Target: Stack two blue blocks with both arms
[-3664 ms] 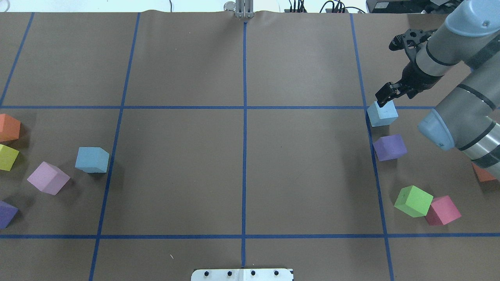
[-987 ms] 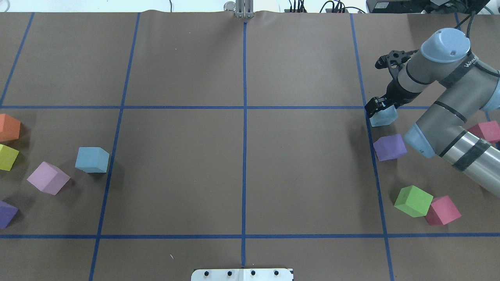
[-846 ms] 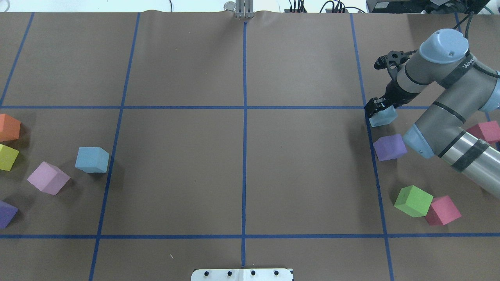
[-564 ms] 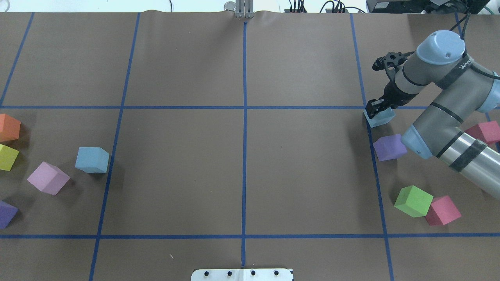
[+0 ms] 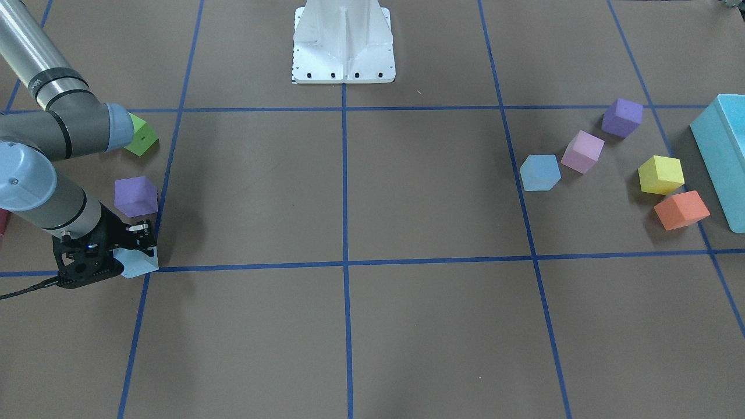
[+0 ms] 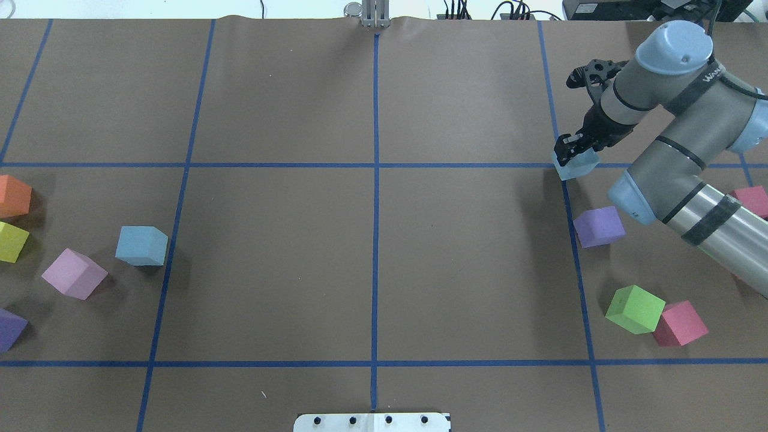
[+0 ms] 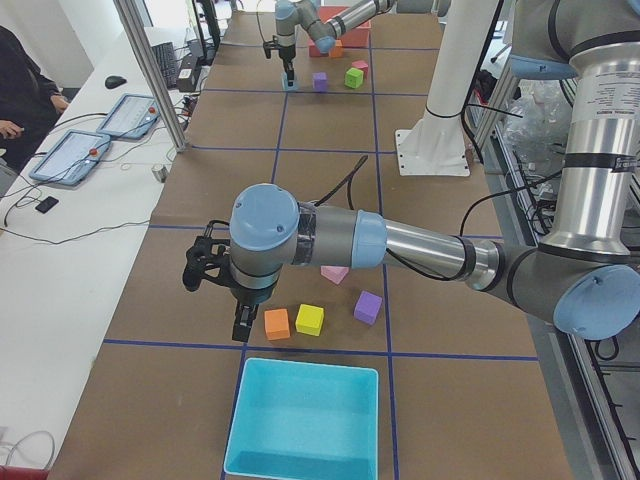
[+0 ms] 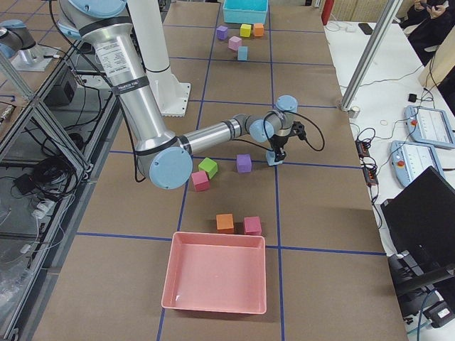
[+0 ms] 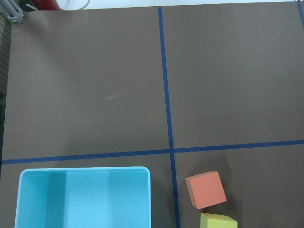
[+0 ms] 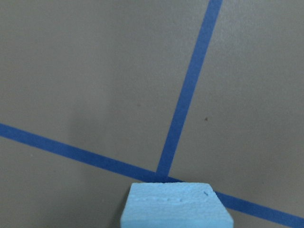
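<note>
One pale blue block (image 6: 579,168) is held in my right gripper (image 6: 575,157), which is shut on it just above the crossing of two blue tape lines. It also shows in the front view (image 5: 138,263) and at the bottom of the right wrist view (image 10: 175,205). The other blue block (image 6: 142,246) sits on the table at the left, also seen in the front view (image 5: 540,173). My left gripper (image 7: 215,300) shows only in the exterior left view, hovering near the orange cube (image 7: 276,323); I cannot tell if it is open or shut.
A purple cube (image 6: 598,226), a green cube (image 6: 635,309) and a red cube (image 6: 680,324) lie near the right arm. A lilac cube (image 6: 74,273), a yellow cube (image 6: 12,241) and an orange cube (image 6: 13,196) lie at the left. A turquoise box (image 5: 722,157) stands beyond them.
My right gripper came down over the blue block, shut on it, and has carried it a little toward the far side and the middle of the table.
</note>
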You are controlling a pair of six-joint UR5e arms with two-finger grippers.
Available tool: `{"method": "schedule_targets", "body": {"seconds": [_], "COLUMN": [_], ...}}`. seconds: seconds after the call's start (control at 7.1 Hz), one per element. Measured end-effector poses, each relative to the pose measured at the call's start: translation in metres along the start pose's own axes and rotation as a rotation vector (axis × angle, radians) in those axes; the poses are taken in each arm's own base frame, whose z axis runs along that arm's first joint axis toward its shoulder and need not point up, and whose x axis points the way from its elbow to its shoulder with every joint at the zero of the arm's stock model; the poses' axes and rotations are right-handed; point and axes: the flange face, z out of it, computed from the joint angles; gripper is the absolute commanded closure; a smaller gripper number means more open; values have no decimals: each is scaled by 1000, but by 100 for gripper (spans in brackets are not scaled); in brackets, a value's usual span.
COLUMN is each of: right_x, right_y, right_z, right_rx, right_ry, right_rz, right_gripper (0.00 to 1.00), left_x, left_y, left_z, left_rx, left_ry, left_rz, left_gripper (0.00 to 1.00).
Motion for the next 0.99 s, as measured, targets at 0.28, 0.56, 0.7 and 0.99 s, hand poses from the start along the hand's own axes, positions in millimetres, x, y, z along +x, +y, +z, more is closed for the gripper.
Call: {"method": "schedule_targets", "body": {"seconds": [0.28, 0.56, 0.7, 0.99], "right_x": [-44, -131, -179, -268], "right_y": [-26, -35, -27, 1], "right_z": [-46, -71, -66, -43], "right_rx": [-6, -3, -1, 7], "right_ry": [-16, -48, -55, -51], "right_rz": [45, 148, 192, 274], "right_gripper": [38, 38, 38, 38], "left_x": [1, 8, 10, 11], "left_y": [0, 1, 1, 1], "left_z": [-1, -6, -9, -9], "left_rx": [1, -6, -8, -10], "left_ry": [0, 1, 2, 2], "left_rz": [0, -8, -11, -13], "left_gripper": [2, 2, 2, 2]}}
